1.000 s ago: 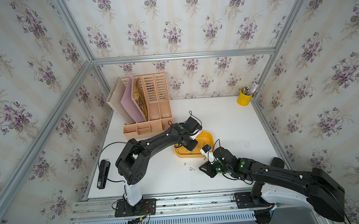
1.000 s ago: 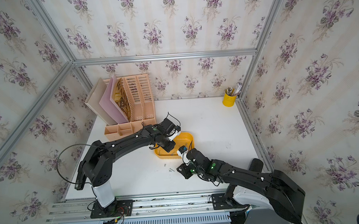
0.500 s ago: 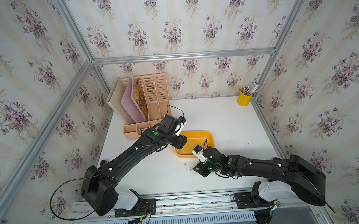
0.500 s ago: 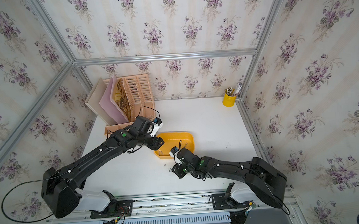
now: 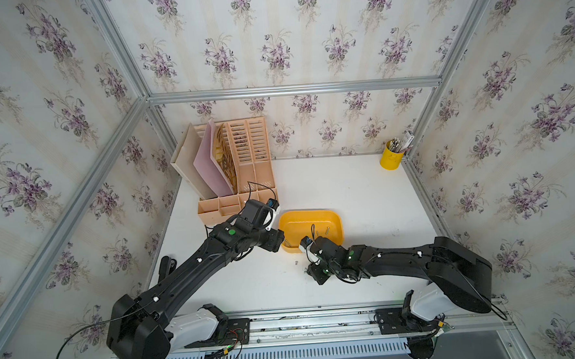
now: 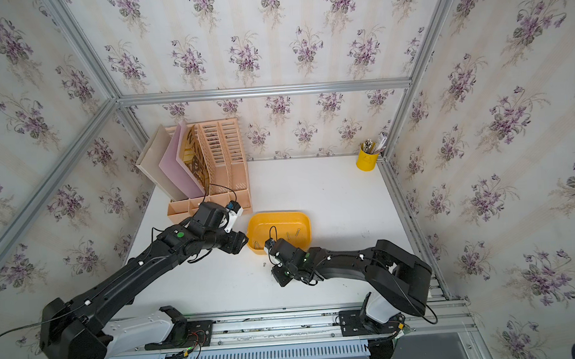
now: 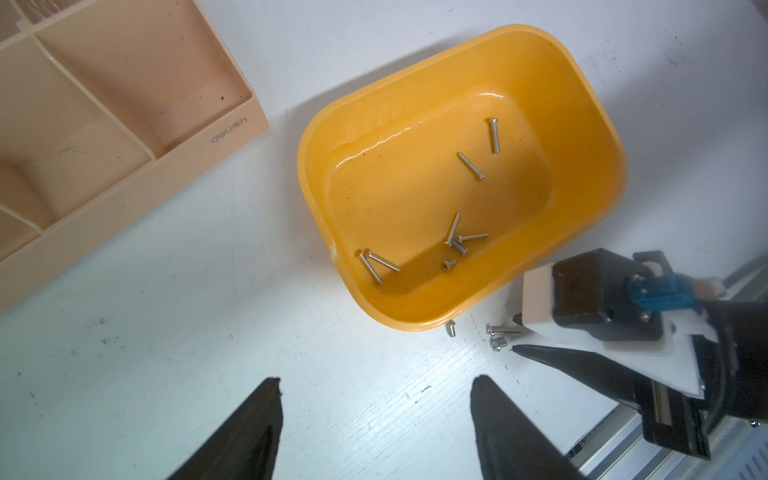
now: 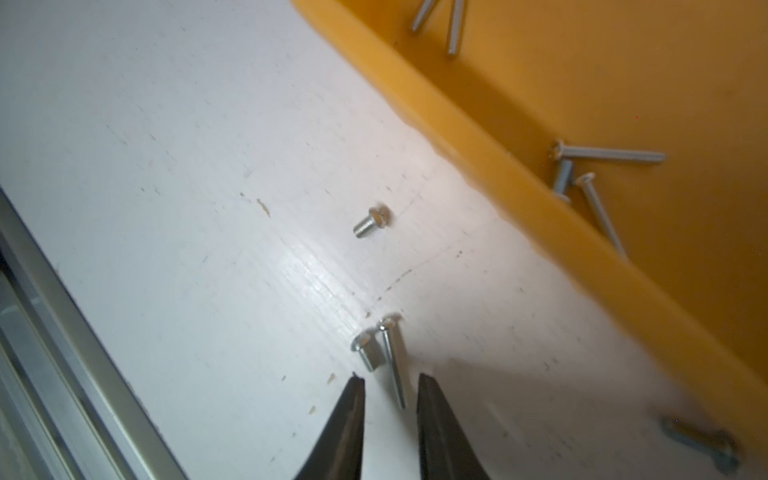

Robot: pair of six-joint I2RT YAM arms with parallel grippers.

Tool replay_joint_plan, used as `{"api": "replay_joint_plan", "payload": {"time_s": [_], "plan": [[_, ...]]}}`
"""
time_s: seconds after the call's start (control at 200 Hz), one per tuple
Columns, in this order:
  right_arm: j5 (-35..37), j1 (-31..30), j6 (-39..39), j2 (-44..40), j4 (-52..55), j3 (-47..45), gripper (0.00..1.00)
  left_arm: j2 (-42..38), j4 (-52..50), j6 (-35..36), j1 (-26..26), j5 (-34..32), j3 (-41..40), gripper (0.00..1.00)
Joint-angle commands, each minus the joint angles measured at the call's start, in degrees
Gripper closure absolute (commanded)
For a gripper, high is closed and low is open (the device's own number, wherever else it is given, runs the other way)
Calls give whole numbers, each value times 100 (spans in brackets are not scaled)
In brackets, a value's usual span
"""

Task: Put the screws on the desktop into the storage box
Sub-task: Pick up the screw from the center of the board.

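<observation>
left hand (image 7: 374, 380) wide apart, empty. right hand (image 8: 390, 380) narrowly apart astride long silver metal screw (image 8: 394, 365) on white counter (image 8: 187, 145); yellow-orange plastic tub (image 5: 310, 214) at its 12 o'clock.

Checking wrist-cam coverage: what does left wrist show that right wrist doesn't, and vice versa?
Left wrist only: the whole storage box with about eight screws inside, the peach organizer, the open left gripper. Right wrist only: a blurred fourth loose screw beside the box wall. Both: the box's near wall, three loose screws on the desktop, the long one at the narrowly parted fingertips of the right gripper.
</observation>
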State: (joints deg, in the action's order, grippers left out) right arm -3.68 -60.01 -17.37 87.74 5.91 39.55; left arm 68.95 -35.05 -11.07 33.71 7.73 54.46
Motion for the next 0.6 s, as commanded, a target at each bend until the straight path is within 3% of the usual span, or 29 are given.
{"api": "replay_joint_plan", "payload": {"time_s": [0.0, 0.595], "plan": [[240, -6, 40, 75, 154, 26, 76, -8, 31, -19, -21, 58, -55, 26], [540, -108, 235, 285, 608, 281, 80, -133, 132, -36, -76, 221, -302, 25]]}}
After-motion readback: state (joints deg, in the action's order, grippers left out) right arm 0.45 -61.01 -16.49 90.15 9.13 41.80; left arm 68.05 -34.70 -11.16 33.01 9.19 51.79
